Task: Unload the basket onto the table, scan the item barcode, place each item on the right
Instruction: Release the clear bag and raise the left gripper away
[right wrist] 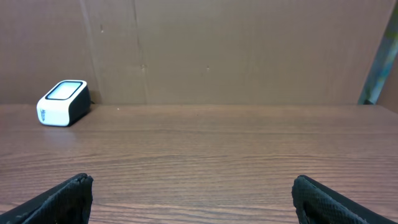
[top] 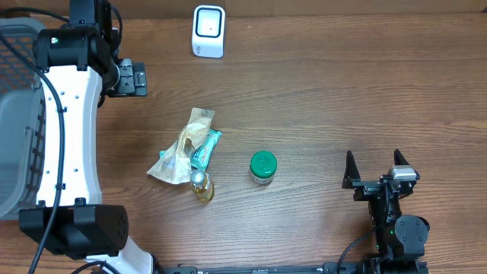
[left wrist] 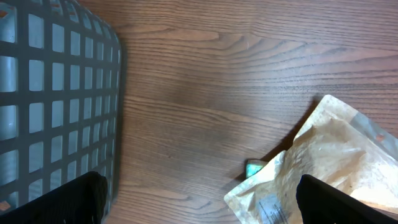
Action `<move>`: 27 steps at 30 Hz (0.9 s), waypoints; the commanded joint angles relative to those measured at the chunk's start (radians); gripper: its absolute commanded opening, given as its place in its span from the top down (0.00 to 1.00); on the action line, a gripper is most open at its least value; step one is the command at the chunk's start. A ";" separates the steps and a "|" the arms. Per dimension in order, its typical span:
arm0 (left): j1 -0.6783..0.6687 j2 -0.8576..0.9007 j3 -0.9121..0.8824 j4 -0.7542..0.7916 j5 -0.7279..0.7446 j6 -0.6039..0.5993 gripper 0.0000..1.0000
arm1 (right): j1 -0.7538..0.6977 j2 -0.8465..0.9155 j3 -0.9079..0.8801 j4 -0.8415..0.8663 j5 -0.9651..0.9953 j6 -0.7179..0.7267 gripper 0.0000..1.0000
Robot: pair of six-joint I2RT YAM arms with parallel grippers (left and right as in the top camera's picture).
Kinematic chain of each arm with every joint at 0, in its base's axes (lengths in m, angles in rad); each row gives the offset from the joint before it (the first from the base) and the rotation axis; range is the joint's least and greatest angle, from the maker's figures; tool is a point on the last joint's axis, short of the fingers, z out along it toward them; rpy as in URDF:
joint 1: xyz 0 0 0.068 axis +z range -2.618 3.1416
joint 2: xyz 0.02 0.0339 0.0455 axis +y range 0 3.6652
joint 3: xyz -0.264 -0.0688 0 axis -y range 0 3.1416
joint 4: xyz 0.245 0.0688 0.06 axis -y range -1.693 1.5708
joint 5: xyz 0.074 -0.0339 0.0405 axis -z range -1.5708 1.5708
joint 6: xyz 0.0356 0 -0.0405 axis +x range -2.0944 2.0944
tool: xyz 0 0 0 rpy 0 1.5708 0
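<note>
Items lie in a cluster mid-table: a crumpled kraft pouch [top: 185,144], a teal tube [top: 205,147], a small bottle of amber liquid [top: 202,186] and a green-lidded jar [top: 263,167]. The white barcode scanner [top: 208,30] stands at the far edge and also shows as scanner [right wrist: 62,102]. My left gripper [top: 137,78] hangs open at the upper left, between the basket and the pouch [left wrist: 336,165], holding nothing. The left wrist view shows it as gripper [left wrist: 199,208]. My right gripper [top: 374,171] rests open and empty at the lower right, seen as gripper [right wrist: 199,205] facing the scanner.
A grey mesh basket [top: 15,114] fills the left edge, and its wall [left wrist: 56,93] is close to my left finger [left wrist: 68,202]. A brown cardboard backdrop [right wrist: 217,50] rises behind the table.
</note>
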 commanded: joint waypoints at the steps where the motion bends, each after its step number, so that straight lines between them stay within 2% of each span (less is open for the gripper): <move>1: -0.002 0.000 0.012 0.000 -0.014 0.007 0.01 | 0.005 -0.005 -0.010 0.006 0.005 -0.005 0.00; 27: -0.002 0.000 0.012 0.000 -0.013 0.007 0.00 | 0.005 -0.005 -0.010 0.006 -0.015 0.010 0.00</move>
